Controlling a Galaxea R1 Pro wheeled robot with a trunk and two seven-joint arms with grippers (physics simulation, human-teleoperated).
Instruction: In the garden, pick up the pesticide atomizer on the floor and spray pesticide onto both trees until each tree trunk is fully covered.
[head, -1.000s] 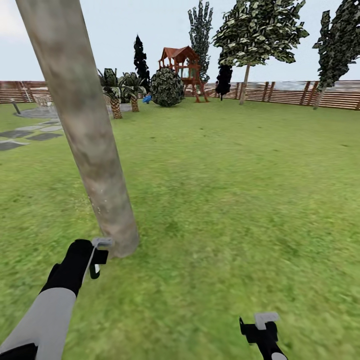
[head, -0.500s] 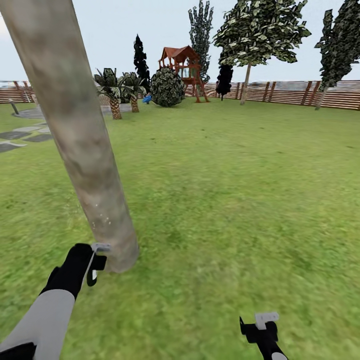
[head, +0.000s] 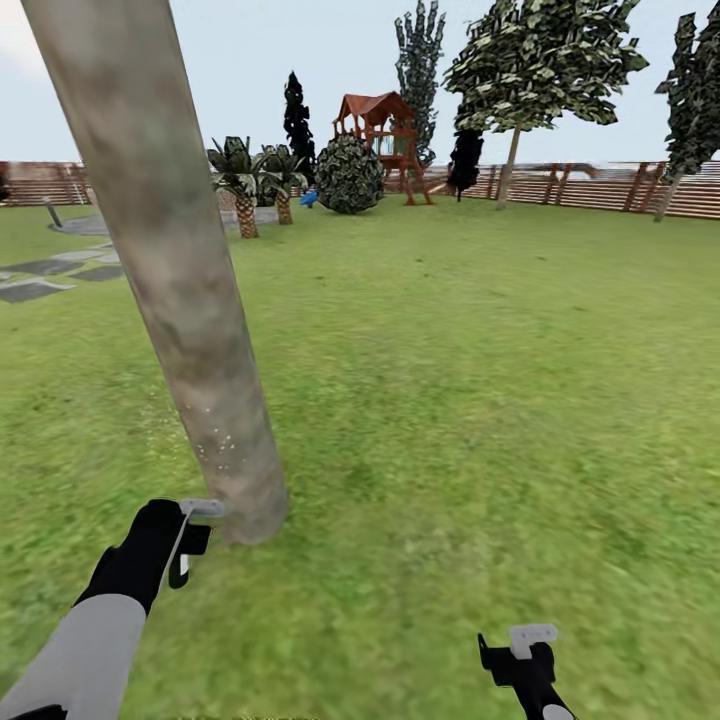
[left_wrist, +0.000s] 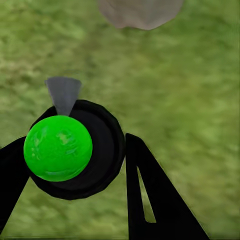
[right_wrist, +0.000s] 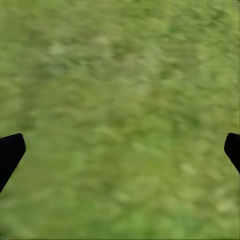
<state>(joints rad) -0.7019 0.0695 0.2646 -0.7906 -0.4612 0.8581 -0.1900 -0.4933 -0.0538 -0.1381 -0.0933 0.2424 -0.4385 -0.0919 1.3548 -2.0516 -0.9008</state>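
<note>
A thick grey-beige tree trunk (head: 170, 250) rises close at the left, with small white specks (head: 215, 445) low on its bark. My left gripper (head: 188, 545) hangs just beside the trunk's foot (left_wrist: 140, 10), shut on the pesticide atomizer (left_wrist: 75, 150). The atomizer is a dark round bottle with a green spot (left_wrist: 58, 148) and a grey nozzle (left_wrist: 63, 92) that faces the trunk. A second tree (head: 510, 165) with blocky green leaves stands far off by the fence. My right gripper (head: 520, 655) (right_wrist: 120, 150) is open over bare grass.
The lawn (head: 480, 380) stretches wide ahead and to the right. Far back are short palms (head: 245, 195), a round bush (head: 350, 175), a red play tower (head: 385, 135) and the brown slat fence (head: 600, 185). Grey paving stones (head: 40, 280) lie at the left.
The camera has shifted, so the whole scene sits a little further right. White specks still show low on the near trunk. My left gripper stays beside the trunk's foot with the atomizer.
</note>
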